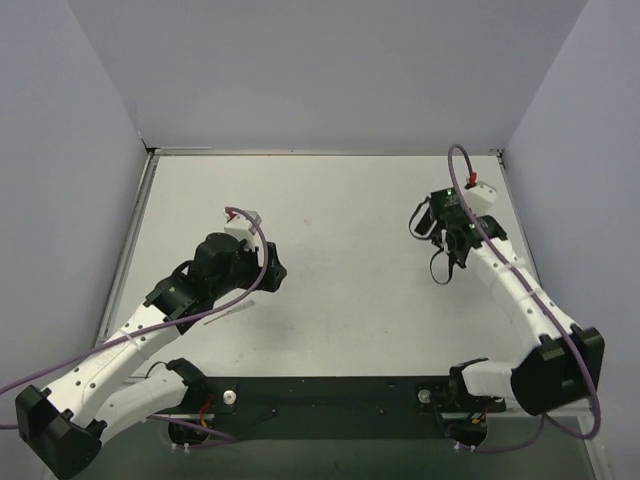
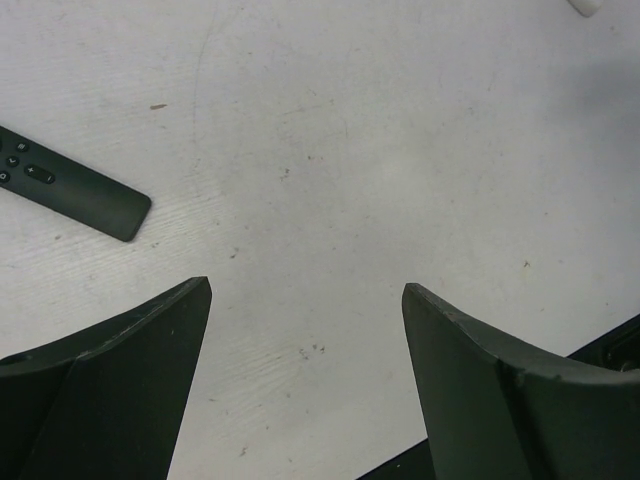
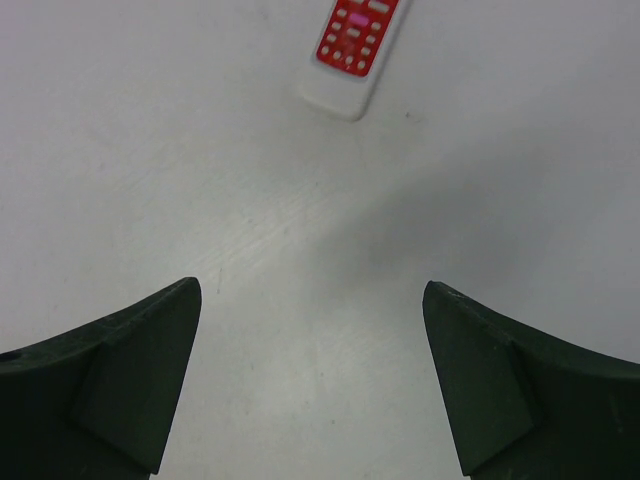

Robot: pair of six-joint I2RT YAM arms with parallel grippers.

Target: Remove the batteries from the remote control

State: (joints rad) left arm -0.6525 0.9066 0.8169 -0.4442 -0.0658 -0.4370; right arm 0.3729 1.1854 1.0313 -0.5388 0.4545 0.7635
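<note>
1. Remote control (image 2: pixel 75 192), black and slim, is seen only from the left wrist. It is not touched by the left pincer (image 2: pixel 306 290), whose two dark fingers (image 2: pixel 130 380) are spread wide with only bare bench (image 2: pixel 350 150) between them.
2. That remote control is laid flat with its buttons up, ahead of the left finger and off to the left. Its rounded end is turned toward the middle of the view, and the rest is cut off by the frame edge.
3. The right pincer (image 3: pixel 311 288) is likewise held wide open and empty over the bench.
4. Ahead of it, well apart from both fingers, a white remote (image 3: pixel 350 50) with a red keypad of pale keys is laid flat. Its far part is cut off by the top edge.
5. The batteries cannot be made out in any view, so whether they are inside a remote cannot be told.
6. A small white rounded piece (image 2: pixel 590 6) is caught at the top right corner of the left wrist view. What it is cannot be told.
7. From above, the left arm (image 1: pixel 130 340) is seen bent over the near-left part of the bench, and the right arm (image 1: pixel 520 290) is stretched toward the far right. Neither remote can be made out from there.
</note>
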